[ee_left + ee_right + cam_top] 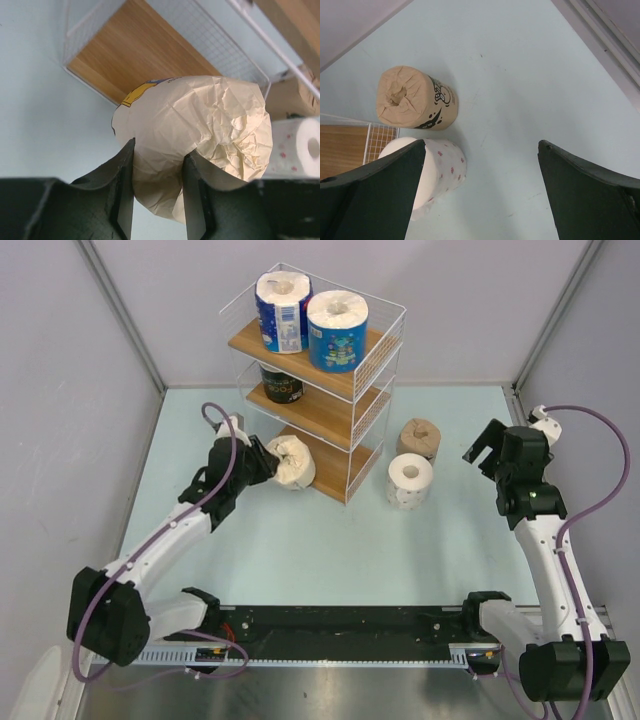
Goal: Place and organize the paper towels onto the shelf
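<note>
Prints on paper towels (337, 330) illegible

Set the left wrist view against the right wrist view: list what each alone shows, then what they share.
Left wrist only: the cream roll, pinched in the left tool. Right wrist only: the right tool, wide open and empty, and a grey wall. Both: the white dotted roll, the tan-brown roll, the shelf and the pale blue table.
</note>
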{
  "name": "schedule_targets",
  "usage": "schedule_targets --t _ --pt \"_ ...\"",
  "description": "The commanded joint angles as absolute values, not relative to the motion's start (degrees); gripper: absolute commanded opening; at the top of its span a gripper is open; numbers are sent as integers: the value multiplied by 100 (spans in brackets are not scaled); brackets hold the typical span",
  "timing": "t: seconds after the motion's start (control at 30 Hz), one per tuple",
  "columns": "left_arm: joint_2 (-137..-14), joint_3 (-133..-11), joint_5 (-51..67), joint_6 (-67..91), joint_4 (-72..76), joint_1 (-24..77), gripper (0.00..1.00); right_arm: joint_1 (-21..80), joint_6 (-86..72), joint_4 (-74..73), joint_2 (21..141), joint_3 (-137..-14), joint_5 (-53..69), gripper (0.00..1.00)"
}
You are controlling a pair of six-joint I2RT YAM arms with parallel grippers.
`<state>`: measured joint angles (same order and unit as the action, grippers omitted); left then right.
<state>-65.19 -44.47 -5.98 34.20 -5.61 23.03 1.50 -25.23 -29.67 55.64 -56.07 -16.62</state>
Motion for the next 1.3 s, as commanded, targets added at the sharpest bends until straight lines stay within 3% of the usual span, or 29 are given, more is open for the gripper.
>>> schedule_targets --t 0.0,0.43,1.0,1.17,1.27 --pt "-6881 -4965 -835 3621 500 2013 37 53 -2513 -2909 5458 -5590 -1459 100" --pt "-8445 -5862 -817 3630 932 1863 37 44 -2584 -2883 5467 -5572 -1371 100" --pt "-9290 -6082 -747 3604 984 1863 39 -104 -2531 -2892 5449 -5572 -1327 100" --pt "-9448 -6100 -738 3639 984 1863 47 -114 -2514 -2892 5432 -5572 -1318 100" --pt "-9501 -6091 -668 3691 984 1863 57 -132 -2505 -2909 5423 -5563 -1327 100"
